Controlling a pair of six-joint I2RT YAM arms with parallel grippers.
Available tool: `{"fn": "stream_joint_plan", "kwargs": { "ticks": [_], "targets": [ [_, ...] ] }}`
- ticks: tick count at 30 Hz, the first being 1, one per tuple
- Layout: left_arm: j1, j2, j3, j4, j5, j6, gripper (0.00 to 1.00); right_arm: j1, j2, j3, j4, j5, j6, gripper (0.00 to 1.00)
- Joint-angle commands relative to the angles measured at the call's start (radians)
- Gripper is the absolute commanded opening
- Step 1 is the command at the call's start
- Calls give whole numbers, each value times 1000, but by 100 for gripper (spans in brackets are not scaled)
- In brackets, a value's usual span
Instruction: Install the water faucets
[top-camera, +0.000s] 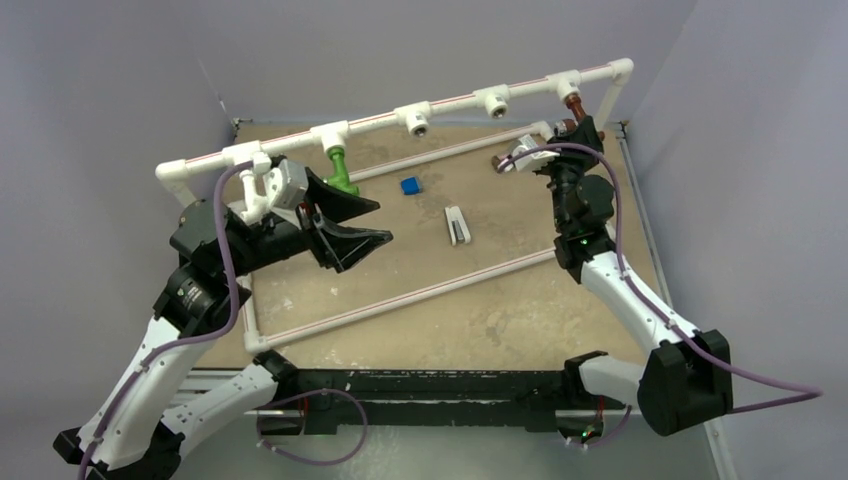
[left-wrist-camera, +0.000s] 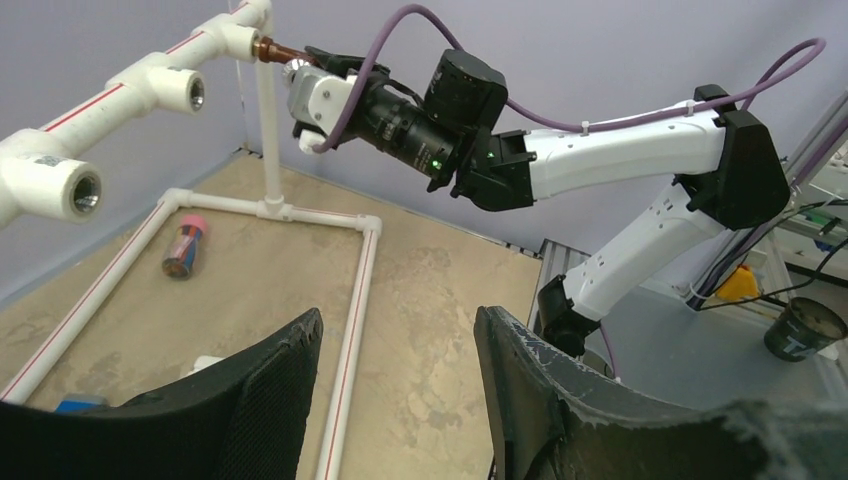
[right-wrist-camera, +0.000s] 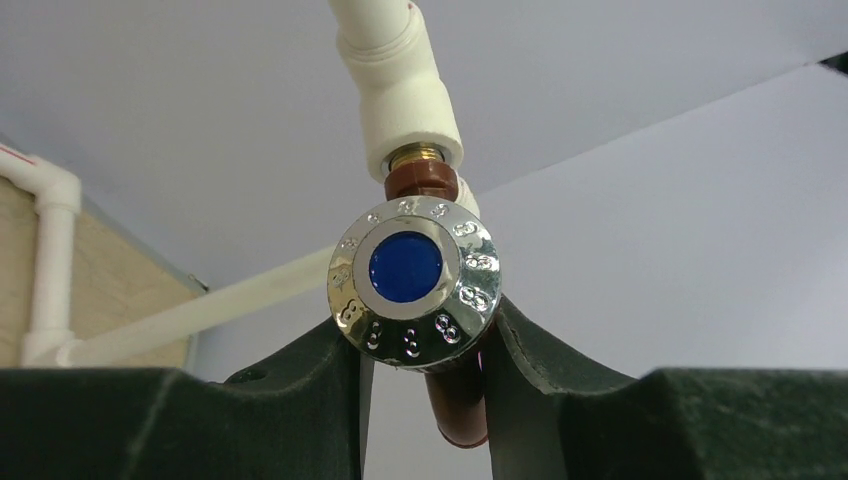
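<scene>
I count three taps: one white faucet (top-camera: 256, 200), one green faucet (top-camera: 340, 170) and one reddish-brown faucet (right-wrist-camera: 422, 182). Along the top rail (top-camera: 455, 103) I count five T-fittings (top-camera: 415, 118). Loose items: one blue block (top-camera: 410, 185), one white piece (top-camera: 457, 225), one pink-capped cylinder (left-wrist-camera: 183, 248).

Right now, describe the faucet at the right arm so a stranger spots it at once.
Find the white pipe frame and follow its raised far rail to the right end. In the last T-fitting sits the reddish-brown faucet, with the fingers of the right gripper on either side. Unlike the green faucet and white faucet farther left, it is brown with a blue-centred chrome knob.
</scene>
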Motion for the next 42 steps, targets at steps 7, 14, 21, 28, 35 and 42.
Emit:
{"fn": "stream_joint_plan", "kwargs": {
  "ticks": [7,14,21,28,35,42],
  "targets": [
    [-90,23,19,-2,-39,36,56,-2,-105,22,-54,-122,774,0],
    [-180,28,12,-17,-168,103,56,-2,-145,11,-91,-267,1239,0],
    [-196,38,-22,0,-249,141,56,-3,-119,75,-175,-367,1670,0],
    [-194,38,-84,31,-278,168,56,-8,-131,46,-194,-388,1974,0],
    [-192,63,-139,54,-277,158,55,-35,-194,-60,-174,-416,2287,0],
    [-179,39,-208,105,-282,139,54,-44,-202,-215,-11,-473,2679,10]
  ]
}}
